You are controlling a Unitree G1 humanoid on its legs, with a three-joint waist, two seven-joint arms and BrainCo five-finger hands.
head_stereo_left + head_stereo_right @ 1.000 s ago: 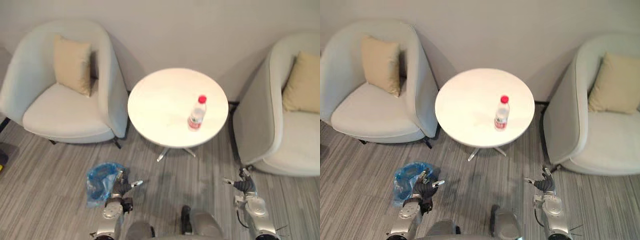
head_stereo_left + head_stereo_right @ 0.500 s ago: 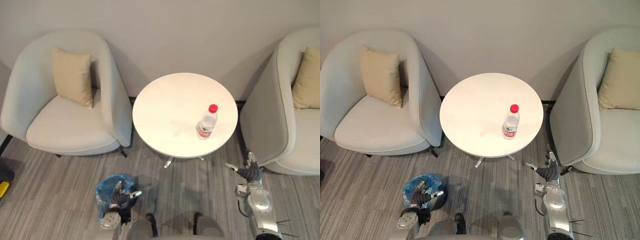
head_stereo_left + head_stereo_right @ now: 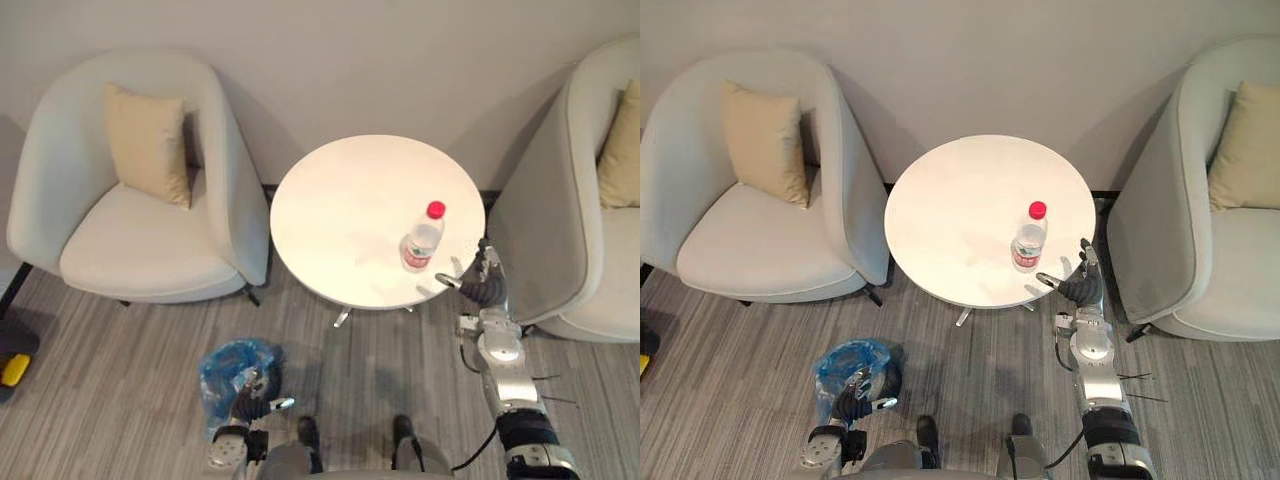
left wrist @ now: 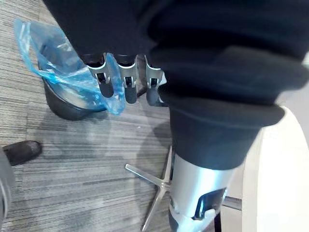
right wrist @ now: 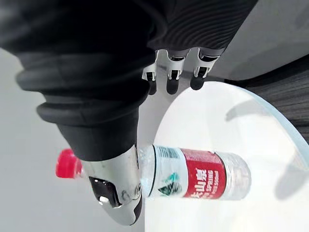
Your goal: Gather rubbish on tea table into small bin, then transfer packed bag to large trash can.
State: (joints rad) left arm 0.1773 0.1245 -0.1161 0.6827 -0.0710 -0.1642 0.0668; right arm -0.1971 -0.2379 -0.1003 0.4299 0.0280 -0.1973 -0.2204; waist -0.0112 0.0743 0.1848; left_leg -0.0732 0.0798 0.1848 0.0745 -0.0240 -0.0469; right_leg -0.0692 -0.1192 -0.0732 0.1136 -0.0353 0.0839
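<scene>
Clear plastic red-capped bottle upright on round white table; right hand, fingers wide, empty, just beside it. Reaching step; next: close round bottle.

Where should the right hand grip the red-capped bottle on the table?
Probably grip the clear plastic bottle around its red-labelled middle, sideways from the right edge of the round white table, where the open right hand is. It stands upright, nothing beside it, so the hand can wrap it.

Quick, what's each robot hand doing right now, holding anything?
Left robot hand: open, fingers relaxed beside the blue bag, holding nothing.
Right robot hand: open, beside the bottle, not gripping it.
</scene>
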